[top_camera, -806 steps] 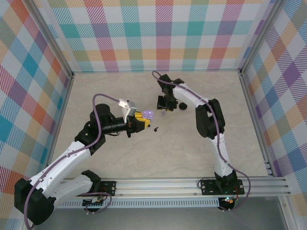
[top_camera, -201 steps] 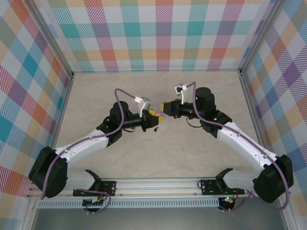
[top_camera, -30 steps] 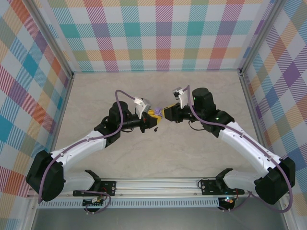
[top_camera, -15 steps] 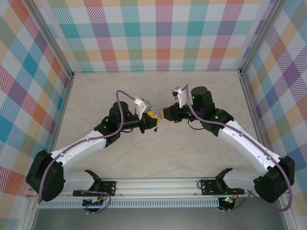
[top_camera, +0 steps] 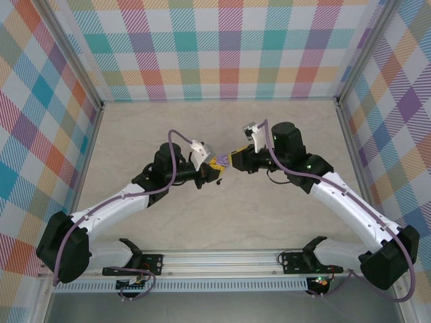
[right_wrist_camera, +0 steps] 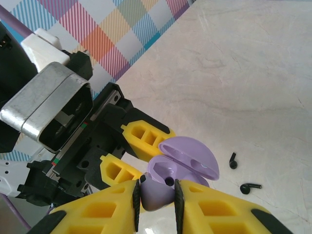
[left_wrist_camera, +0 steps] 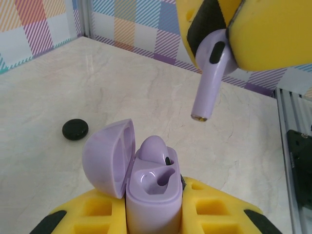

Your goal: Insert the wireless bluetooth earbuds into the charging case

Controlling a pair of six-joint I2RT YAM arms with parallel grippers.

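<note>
**Lavender earbud held just above the open case**

At the bottom of the left wrist view, the left claw (left_wrist_camera: 153,209), with yellow padded fingers, is clamped on the pale lavender plastic charging case (left_wrist_camera: 151,187). The case stands upright, its round lid hinged open to the left. Its nearer socket is bare; a rounded lavender shape with a small dark hole sits in the farther socket. Above the case, in the upper right of the frame, the right claw (left_wrist_camera: 226,39) pinches the pale lavender stemmed earbud (left_wrist_camera: 209,78) by the head. The stem points down and does not touch the case. Farther back, at the left, a small black round case (left_wrist_camera: 75,129) lies on the pale marbled worktop (left_wrist_camera: 58,87). In the right wrist view, two small black stemmed earbuds (right_wrist_camera: 233,161) lie on the worktop at the lower right, near each other. Seen from the top camera, both claws meet near the centre of the frame.
</note>
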